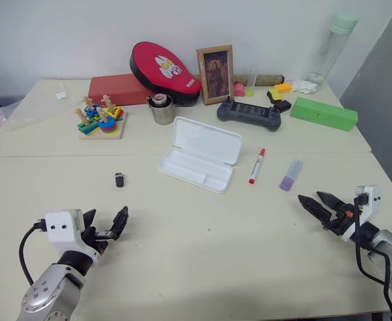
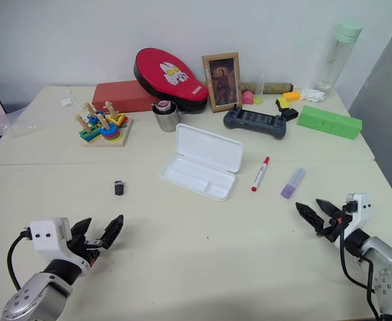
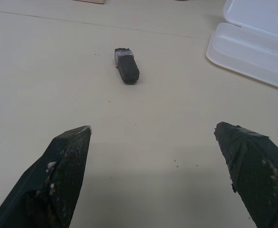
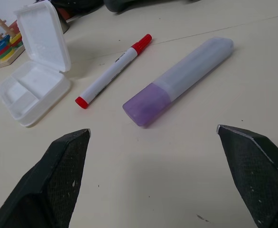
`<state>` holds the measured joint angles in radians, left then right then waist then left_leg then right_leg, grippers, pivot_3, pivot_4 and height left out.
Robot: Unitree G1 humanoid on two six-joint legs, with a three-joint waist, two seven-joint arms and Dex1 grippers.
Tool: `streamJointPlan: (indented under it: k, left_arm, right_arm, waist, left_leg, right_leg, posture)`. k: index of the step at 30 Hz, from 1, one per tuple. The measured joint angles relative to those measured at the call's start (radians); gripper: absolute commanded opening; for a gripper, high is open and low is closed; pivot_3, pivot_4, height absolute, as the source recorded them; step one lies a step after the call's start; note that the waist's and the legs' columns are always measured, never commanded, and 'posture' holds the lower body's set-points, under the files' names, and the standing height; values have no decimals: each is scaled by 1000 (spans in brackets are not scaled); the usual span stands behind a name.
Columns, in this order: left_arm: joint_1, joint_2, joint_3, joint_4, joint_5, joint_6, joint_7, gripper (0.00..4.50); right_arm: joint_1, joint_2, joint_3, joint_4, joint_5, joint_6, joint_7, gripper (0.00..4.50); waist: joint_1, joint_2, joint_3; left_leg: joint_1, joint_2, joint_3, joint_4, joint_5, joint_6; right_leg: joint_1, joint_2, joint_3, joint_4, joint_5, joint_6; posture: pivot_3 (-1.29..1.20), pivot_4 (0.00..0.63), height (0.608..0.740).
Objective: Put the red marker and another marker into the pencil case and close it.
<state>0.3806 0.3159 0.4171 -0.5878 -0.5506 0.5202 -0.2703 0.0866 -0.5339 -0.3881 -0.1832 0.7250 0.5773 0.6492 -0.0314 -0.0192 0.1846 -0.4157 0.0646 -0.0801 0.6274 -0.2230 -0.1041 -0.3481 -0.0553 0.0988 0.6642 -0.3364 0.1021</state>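
Now, your right gripper [image 1: 322, 204] stands wide and empty, as does the left gripper [image 1: 106, 226]. The red marker [image 1: 257, 166] lies just at three o'clock of the open pencil case [image 1: 200, 155], the lilac marker [image 1: 291, 175] beyond it. Both look light, stiff and slick; pinch each mid-barrel, across its width.

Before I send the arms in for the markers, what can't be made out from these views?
- Pencil case: lid open, the tray empty, but its far end runs off the left wrist view.
- Red marker: barrel print too small to read.
- Small black object: too small to identify.
- Lilac marker: which end is the cap is unclear.
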Motion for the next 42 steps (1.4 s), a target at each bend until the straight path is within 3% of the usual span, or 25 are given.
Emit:
streamJointPlan:
  k: [42]
  left_arm:
    - [-3, 5, -37, 0, 12, 1, -2, 4439]
  right_arm:
    - [-17, 3, 2, 0, 0, -1, 1, 4500]
  waist:
    - [0, 0, 0]
  left_leg:
    - [0, 0, 0, 0, 0, 0]
  right_leg:
    - [0, 0, 0, 0, 0, 0]
  posture:
    - [0, 150, 740]
